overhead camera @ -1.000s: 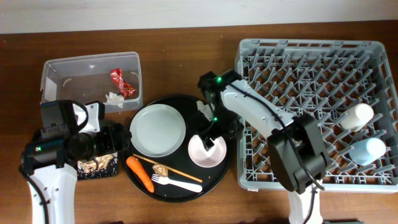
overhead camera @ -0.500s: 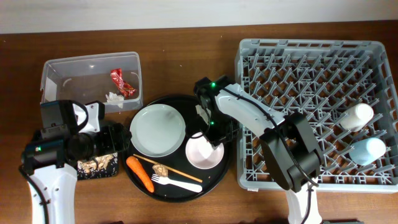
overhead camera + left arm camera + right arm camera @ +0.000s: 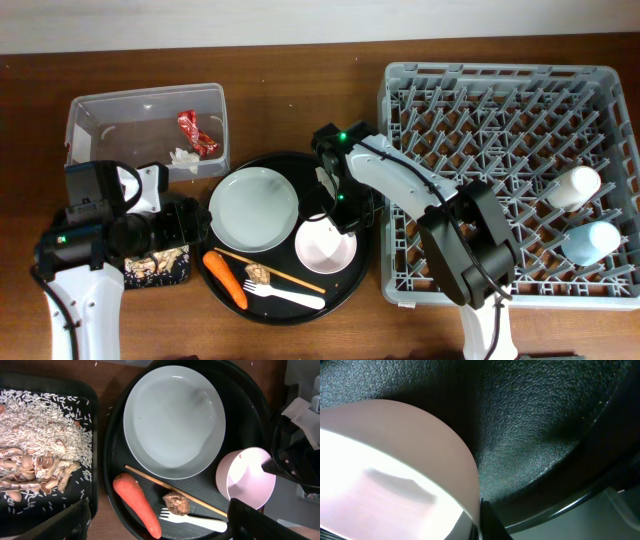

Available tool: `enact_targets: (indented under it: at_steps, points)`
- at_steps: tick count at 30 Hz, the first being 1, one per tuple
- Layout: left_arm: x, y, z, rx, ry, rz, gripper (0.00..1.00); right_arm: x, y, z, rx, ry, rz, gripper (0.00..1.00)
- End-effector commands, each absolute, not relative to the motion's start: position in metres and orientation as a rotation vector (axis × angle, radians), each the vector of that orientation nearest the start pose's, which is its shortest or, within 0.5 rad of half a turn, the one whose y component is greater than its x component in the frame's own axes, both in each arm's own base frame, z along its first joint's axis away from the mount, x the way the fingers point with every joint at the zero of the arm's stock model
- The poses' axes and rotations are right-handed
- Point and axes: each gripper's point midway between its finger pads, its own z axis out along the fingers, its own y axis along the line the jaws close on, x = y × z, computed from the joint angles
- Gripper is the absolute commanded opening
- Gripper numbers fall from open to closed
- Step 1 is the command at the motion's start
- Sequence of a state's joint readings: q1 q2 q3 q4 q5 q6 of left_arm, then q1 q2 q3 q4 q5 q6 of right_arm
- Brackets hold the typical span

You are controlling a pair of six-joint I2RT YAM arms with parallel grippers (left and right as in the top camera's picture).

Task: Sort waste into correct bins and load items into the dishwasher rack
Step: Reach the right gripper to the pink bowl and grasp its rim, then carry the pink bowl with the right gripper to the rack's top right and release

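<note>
The job looks partly done. In the clear tub [image 3: 145, 130] at 10 o'clock on the desk [image 3: 300, 60] lie the red wrapper [image 3: 197, 132] and the white tissue [image 3: 183, 157]. The shallow black tray [image 3: 96, 460] at 8 o'clock holds beige crumbs [image 3: 40, 445]. The pale cup [image 3: 575, 186] and blue cup [image 3: 590, 242] lie in the dishwasher rack [image 3: 510, 100] at its 3 to 4 o'clock edge. Everything left sits on the round black tray [image 3: 290, 162] in the middle: the white plate [image 3: 254, 209] at 10 o'clock, the white bowl [image 3: 326, 245] at 3, the carrot [image 3: 226, 279] at 7, the fork [image 3: 290, 296] at 6, and the brown scrap [image 3: 260, 272] touching the chopsticks [image 3: 285, 274] that cross the lower half. The right end effector [image 3: 337, 218] is down at the bowl's 2 o'clock rim. The right wrist view shows the wall running straight into a dark finger [image 3: 492, 522], so I judge it pinched on that rim and the bowl to be the step in hand. The left end effector [image 3: 195, 232] hangs over the black bin with its fingers spread wide and nothing between them. Room is tight on the bowl's way out: it sits close to the round tray's raised lip, and the rack's tall near wall stands just beyond, so it likely needs a clear lift over both. Most of the rack's pegs are free. The plate nearly touches the bowl at 9 o'clock, leaving little slack on that side.
</note>
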State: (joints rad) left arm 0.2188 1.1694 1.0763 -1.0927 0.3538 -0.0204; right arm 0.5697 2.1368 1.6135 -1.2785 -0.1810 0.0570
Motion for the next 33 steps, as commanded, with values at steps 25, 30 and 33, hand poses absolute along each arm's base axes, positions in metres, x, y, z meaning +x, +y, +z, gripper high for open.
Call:
enact_targets:
  at_steps: [25, 30, 33]
  points:
    - [0.262, -0.001, 0.177, -0.227, 2.681, -0.419, 0.87, 0.368, -0.137, 0.330, 0.742, 2.111, -1.086, 0.04]
    - [0.262, -0.001, 0.177, -0.227, 2.681, -0.419, 0.87, 0.376, -0.185, 0.340, 0.878, 1.845, -1.432, 0.04]
    - [0.262, -0.001, 0.177, -0.227, 2.681, -0.418, 0.87, 0.387, -0.204, 0.316, 0.909, 1.858, -1.485, 0.04]
